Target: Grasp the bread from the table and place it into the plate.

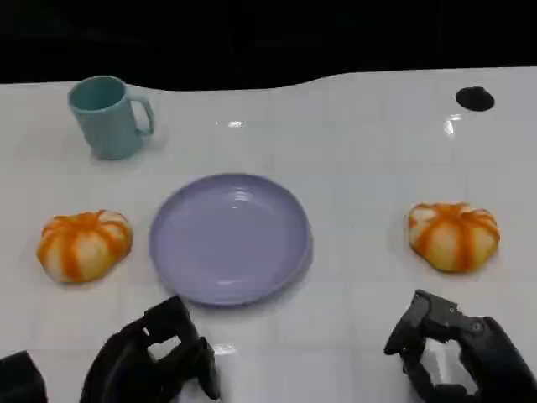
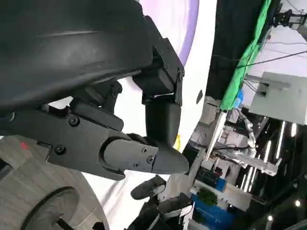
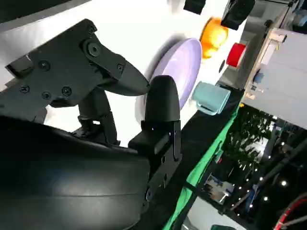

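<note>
Two buns: left bun (image 1: 84, 244) at frame left, right bun (image 1: 453, 236) at frame right, plate (image 1: 230, 237) between. Left hand (image 1: 159, 359) and right hand (image 1: 457, 353) at bottom edge, fingers nearly closed, holding nothing. Risk of picking neither cleanly, or knocking a bun aside with a low, off-centre reach.

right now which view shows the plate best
The head view: the whole purple plate lies unobstructed between the two breads. The right wrist view shows it partly behind that hand's fingers; the left wrist view catches just an edge.

Black fingers (image 3: 160, 103) before a lilac plate (image 3: 180, 64), orange bread (image 3: 213, 33), teal mug (image 3: 211, 98).
</note>
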Motion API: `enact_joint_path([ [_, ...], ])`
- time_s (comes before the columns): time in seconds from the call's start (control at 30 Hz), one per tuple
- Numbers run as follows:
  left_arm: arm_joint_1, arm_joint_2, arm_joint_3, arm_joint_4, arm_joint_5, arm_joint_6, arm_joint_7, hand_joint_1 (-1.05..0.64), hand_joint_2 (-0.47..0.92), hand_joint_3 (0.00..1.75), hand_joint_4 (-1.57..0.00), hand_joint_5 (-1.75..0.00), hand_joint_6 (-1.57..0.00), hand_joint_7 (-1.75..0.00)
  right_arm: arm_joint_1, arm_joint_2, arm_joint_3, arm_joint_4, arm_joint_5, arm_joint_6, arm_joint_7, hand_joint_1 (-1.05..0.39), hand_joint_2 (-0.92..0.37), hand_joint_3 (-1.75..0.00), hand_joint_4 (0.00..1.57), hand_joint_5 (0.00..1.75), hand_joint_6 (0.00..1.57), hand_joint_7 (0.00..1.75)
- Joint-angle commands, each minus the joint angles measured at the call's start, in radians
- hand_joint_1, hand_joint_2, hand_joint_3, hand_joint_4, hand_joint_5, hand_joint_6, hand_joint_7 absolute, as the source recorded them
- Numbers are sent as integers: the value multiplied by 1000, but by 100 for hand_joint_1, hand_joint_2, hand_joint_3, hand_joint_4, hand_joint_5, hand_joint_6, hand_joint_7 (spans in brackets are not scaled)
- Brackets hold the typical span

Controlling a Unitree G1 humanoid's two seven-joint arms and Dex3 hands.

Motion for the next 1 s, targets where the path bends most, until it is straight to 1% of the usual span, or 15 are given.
enact_joint_path([
  [0.03, -7, 17, 6, 3, 1, -12, -8, -65, 92, 20, -80, -175, -70, -157, -6, -6, -11, 6, 1, -6, -7, -20, -47, -121, 60, 175, 57, 149],
  [0.23, -16, 14, 3, 16, 5, -14, -8, -66, 92, 19, -80, -175, -71, -155, -18, -9, -12, 20, -3, -10, -7, -21, -47, -120, 58, 175, 56, 149],
  [0.67, -5, 13, 2, 2, 4, -19, -5, -65, 92, 20, -80, -175, -71, -157, -16, -13, -14, 11, -36, -12, -30, -20, -47, -122, 60, 175, 56, 150],
  [0.8, -2, 14, 0, -6, 3, -13, -7, -64, 92, 20, -80, -175, -70, -157, -17, -12, -14, 13, -23, -21, -25, -18, -46, -124, 59, 175, 57, 148],
  [0.87, 0, 16, -2, -11, 5, -9, -5, -64, 92, 20, -80, -175, -70, -157, -18, -11, -14, 16, -14, -28, -21, -18, -45, -124, 59, 171, 58, 144],
  [0.9, 1, 17, -2, -13, 6, -8, -3, -64, 92, 20, -80, -175, -71, -157, -20, -11, -14, 19, -9, -34, -19, -20, -47, -120, 60, 160, 61, 132],
  [1.0, 3, 16, -2, -16, 2, -4, -6, -64, 92, 19, -80, -175, -71, -157, -24, -13, -15, 22, 4, -42, -13, -22, -50, -111, 62, 137, 66, 108],
])
